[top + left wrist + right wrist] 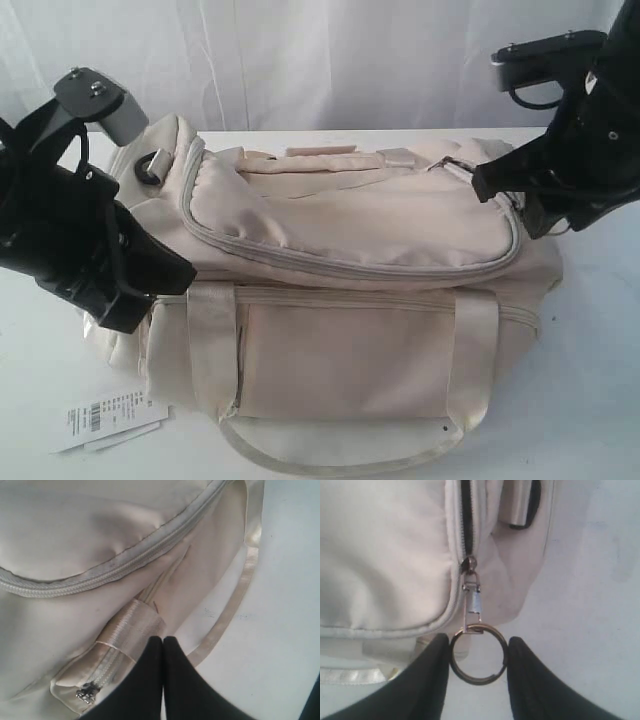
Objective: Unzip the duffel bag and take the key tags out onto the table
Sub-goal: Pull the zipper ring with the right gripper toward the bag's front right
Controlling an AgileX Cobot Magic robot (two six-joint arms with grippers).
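The right gripper [479, 640] clamps its two fingers on the metal pull ring [479, 681] at the right end of the duffel bag [360, 220], partway along the curved top zipper [466, 535] (a handy grip, I'd guess, for dragging the slider along). The left gripper [163, 641] is pinched together on nothing, its tips at the bag's webbing handle [131, 630] near the left end, likely to steady the bag. The key tags aren't visible. They're presumably inside the bag, with none on the table [590, 400] around it.
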